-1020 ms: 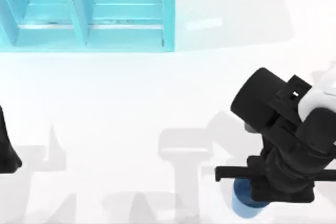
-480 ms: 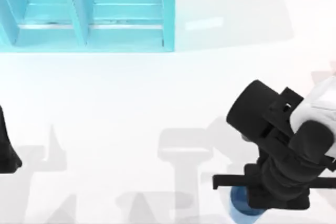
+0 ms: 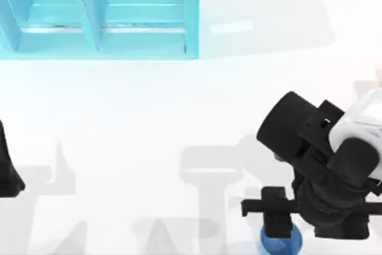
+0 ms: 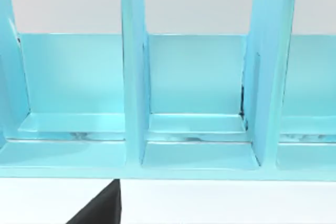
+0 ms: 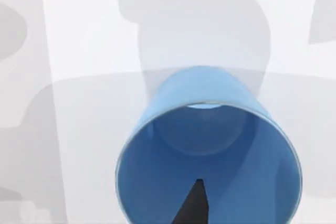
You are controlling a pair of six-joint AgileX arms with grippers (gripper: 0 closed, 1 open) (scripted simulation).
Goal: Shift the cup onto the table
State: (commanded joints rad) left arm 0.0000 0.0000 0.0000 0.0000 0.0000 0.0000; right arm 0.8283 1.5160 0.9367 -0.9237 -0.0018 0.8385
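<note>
Fingers (image 5: 193,205) of the right gripper (image 3: 276,222) cannot be read as spread or pinching. One dark tip reaches down inside the mouth of the cup (image 5: 210,93), and its partner is hidden. The cup (image 3: 280,244) stands upright with its mouth up, at the near right of the bench (image 3: 149,117), directly under that gripper and well apart from the turquoise shelf unit (image 3: 101,16) at the far left. Its base looks to be resting on the white surface, so the step in hand is probably letting go and clearing away.

To do that well, any grip on the wall should be released completely before the wrist moves. The arm should then lift straight up along the cup's axis, so the inner tip neither drags the rim nor tips the cup. Sideways travel should wait until the tip is clear above the mouth. The left arm (image 3: 7,168) sits parked at the bench's left edge.
</note>
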